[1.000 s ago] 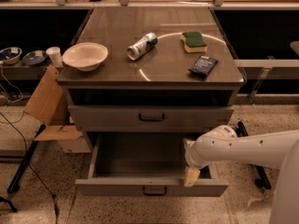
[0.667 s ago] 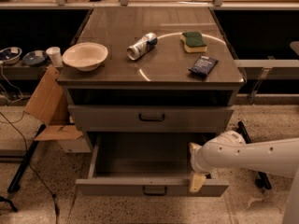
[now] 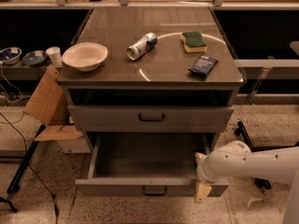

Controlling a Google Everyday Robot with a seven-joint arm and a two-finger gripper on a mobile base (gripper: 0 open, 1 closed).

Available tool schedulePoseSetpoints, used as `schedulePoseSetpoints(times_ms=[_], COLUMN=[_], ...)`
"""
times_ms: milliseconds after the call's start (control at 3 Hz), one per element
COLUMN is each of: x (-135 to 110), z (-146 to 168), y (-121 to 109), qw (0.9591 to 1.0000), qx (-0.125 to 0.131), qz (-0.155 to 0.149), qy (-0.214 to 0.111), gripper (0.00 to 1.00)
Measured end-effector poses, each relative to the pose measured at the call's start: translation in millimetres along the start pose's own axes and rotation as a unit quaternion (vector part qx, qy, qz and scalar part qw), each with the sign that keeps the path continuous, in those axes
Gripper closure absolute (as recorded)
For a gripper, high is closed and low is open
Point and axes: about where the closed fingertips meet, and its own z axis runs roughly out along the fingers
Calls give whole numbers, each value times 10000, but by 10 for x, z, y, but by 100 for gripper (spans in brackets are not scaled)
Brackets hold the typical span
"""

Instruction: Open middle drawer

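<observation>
**middle drawer standing open, gripper at its right front corner**

you are looking down at a grey cabinet (image 3: pixel 74 120) whose middle drawer (image 3: pixel 117 186) is sitting pulled well out toward the camera. its deep tray is lying open to view, and its small dark bar handle (image 3: pixel 154 190) is sitting centred on the front panel. the upper drawer (image 3: pixel 196 118) is sitting shut, carrying a dark handle of its own, with a dark gap showing between it and the countertop (image 3: pixel 163 76).

your gripper (image 3: pixel 202 192) is hanging low at the right end of the middle drawer's front panel, its pale tan tip overlapping that corner and sitting well to the right of the handle. the white arm (image 3: pixel 252 164) is reaching in from the right edge of the view, its rounded wrist hovering over the drawer's right wall. the gripper is fully open and has hold of nothing.

on the countertop, four things are lying apart from one another:
- a cream bowl (image 3: pixel 85 56) is resting near the left edge
- a silver can (image 3: pixel 142 45) is lying on its side near the middle
- a green-and-yellow sponge (image 3: pixel 194 41) is sitting toward the back right
- a dark blue packet (image 3: pixel 203 65) is lying just in front of the sponge, near the right edge

beside the cabinet's left side, a cardboard box (image 3: pixel 46 104) is leaning with its flaps open. further left, a white cup (image 3: pixel 54 56) is standing by two dark bowls (image 3: pixel 35 58) on a low shelf.
</observation>
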Motion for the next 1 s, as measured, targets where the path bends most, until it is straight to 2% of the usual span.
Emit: schedulePoseSetpoints(times_ms=[333,667,1000], x=[107,119,86], z=[84,110,113], y=[99,125,152], qw=[9999,9998,9999], qx=[-108,-123,-79], qz=[133,145,96], qy=[6,2,-22], gripper=[0,0,26])
